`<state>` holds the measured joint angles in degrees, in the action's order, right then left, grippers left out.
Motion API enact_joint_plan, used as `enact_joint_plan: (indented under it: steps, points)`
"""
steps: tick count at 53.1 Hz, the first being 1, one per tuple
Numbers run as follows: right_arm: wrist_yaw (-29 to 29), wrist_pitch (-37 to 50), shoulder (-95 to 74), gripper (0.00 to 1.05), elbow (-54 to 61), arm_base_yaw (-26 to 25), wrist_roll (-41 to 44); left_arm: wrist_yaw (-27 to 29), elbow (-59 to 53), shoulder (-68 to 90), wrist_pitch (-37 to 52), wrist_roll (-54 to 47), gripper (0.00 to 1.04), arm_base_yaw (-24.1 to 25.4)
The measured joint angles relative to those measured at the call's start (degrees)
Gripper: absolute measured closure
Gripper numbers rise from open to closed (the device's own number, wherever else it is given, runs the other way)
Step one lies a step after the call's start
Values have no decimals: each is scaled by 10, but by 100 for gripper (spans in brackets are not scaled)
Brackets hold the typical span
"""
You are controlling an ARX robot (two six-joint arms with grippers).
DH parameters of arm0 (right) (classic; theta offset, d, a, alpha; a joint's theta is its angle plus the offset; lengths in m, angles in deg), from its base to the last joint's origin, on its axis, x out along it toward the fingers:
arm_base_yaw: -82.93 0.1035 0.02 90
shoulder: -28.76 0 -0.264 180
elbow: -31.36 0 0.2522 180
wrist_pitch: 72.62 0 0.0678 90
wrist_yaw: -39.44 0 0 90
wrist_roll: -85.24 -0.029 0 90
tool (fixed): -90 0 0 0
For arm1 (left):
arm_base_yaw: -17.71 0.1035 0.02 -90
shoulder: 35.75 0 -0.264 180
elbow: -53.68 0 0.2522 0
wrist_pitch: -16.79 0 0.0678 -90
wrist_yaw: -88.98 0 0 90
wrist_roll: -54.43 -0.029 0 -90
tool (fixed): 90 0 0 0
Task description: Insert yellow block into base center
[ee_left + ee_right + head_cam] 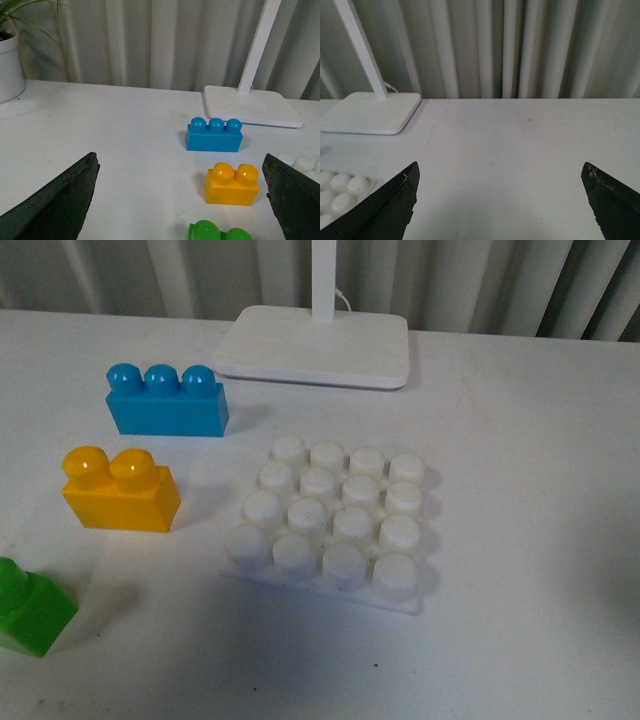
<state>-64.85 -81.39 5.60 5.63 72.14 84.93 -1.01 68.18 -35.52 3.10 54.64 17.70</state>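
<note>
Nothing is done yet. The glossy yellow two-stud plastic block [120, 495] stands free toward the white desk's [530, 490] left edge, near the square translucent white studded base [335, 523], whose centre is bare. The left gripper [179, 156] and right gripper [500, 165] both gape empty. Pickup and insertion remain.

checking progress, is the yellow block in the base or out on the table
Out. The yellow block stands on the table, studs up, apart from the base, whose studs are all bare.
</note>
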Motion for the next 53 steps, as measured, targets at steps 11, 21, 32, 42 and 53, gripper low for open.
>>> enact_joint_plan:
  steps: [11,21,32,42,53]
  points:
    - [56,64,18,26,32,16,-2,0,0,0,0,0,6,0]
    - [139,62,63,65,65,94,0,0,0,0,0,0,6,0]
    - [143,45,104,104,87,106,3,0,0,0,0,0,6,0]
    - [143,28,129,104,96,106,3,0,0,0,0,0,6,0]
    - [142,-49,227,104,116,106,3,0,0,0,0,0,6,0]
